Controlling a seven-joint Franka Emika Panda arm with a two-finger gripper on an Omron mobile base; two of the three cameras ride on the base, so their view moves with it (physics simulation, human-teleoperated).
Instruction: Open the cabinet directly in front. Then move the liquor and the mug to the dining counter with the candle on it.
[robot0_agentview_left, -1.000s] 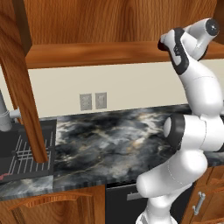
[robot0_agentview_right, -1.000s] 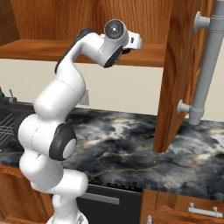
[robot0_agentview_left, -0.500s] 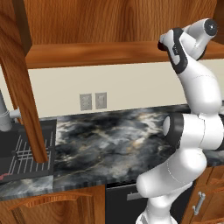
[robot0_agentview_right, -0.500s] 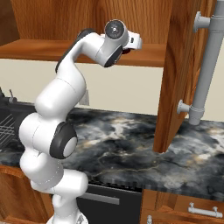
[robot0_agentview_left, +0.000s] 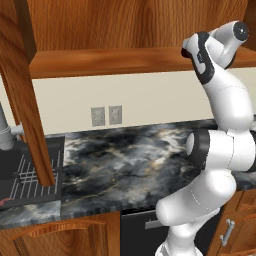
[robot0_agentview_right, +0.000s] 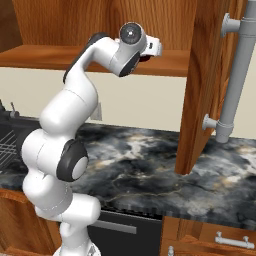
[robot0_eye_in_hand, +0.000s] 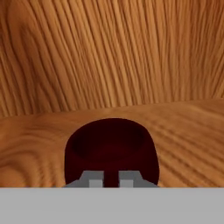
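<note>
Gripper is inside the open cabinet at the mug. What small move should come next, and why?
Probably a short lift, then a pull back out of the cabinet. In the hand view the gripper has its fingertips nearly together at the near rim of the mug, which still sits on the wooden shelf, so it looks gripped. Both doors stand open.

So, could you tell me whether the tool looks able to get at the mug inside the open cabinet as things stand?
Probably yes: the tool is already right at the mug on the cabinet shelf, nothing between them, and looks shut on its near rim.
</note>
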